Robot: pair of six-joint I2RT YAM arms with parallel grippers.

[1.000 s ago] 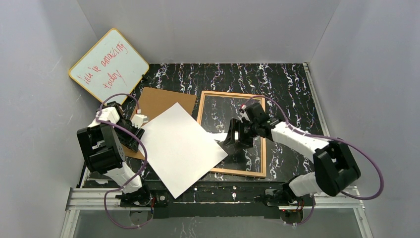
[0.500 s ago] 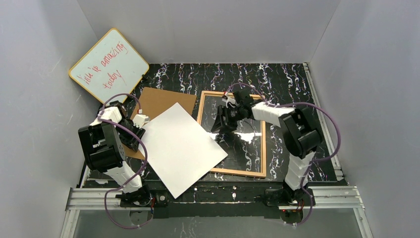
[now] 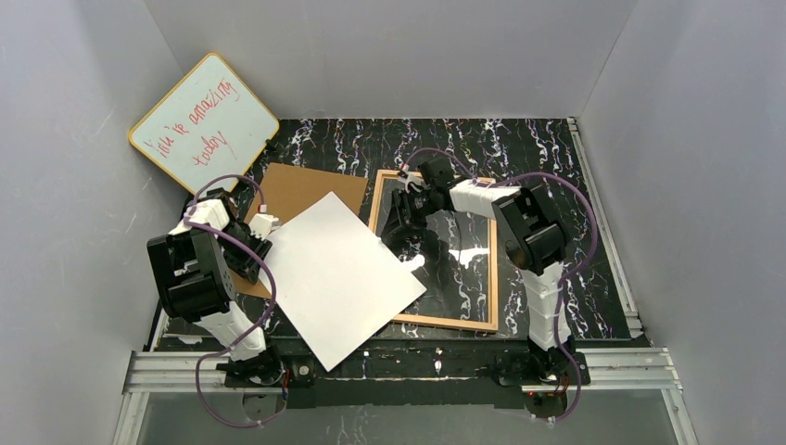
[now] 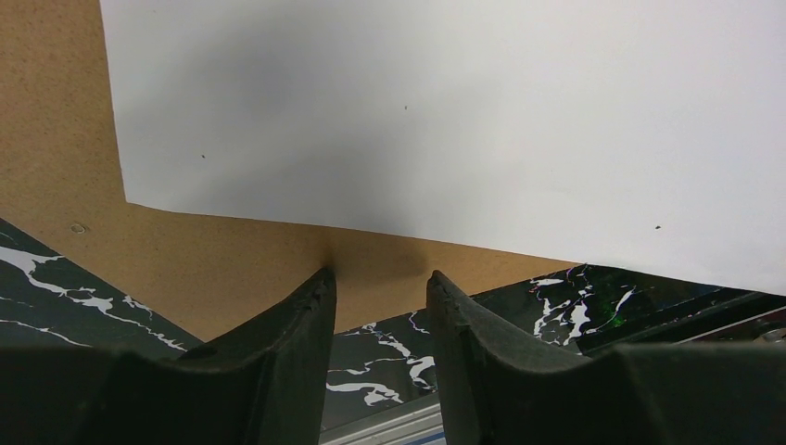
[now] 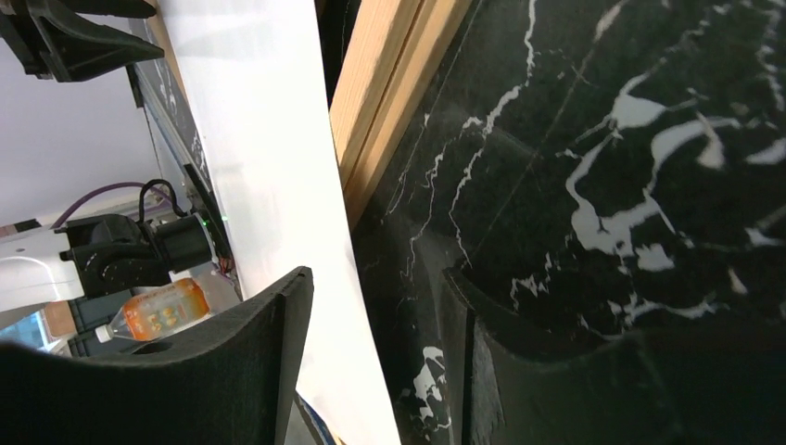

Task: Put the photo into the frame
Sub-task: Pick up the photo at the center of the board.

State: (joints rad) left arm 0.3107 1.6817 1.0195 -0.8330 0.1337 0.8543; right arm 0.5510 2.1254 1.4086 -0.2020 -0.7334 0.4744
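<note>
The photo (image 3: 338,273) lies white back up, tilted, and its right corner overlaps the left rail of the light-wood frame (image 3: 491,269). My right gripper (image 3: 400,215) is open and empty, low over the frame's pane near its left rail. In the right wrist view, my right gripper (image 5: 375,273) hangs with the photo (image 5: 269,185) and the frame's rail (image 5: 389,102) below its jaws. My left gripper (image 3: 262,227) is open and empty at the photo's left corner. In the left wrist view, my left gripper (image 4: 380,278) stops just short of the photo's edge (image 4: 463,111).
A brown backing board (image 3: 301,190) lies partly under the photo's far side and also shows in the left wrist view (image 4: 56,167). A yellow-rimmed whiteboard (image 3: 204,120) with red writing leans at the back left. Grey walls close in the black marbled table (image 3: 519,148).
My right arm has swung back and to the left, carrying its gripper from mid-frame to the frame's far left part. The photo, the frame and my left arm have not moved.
</note>
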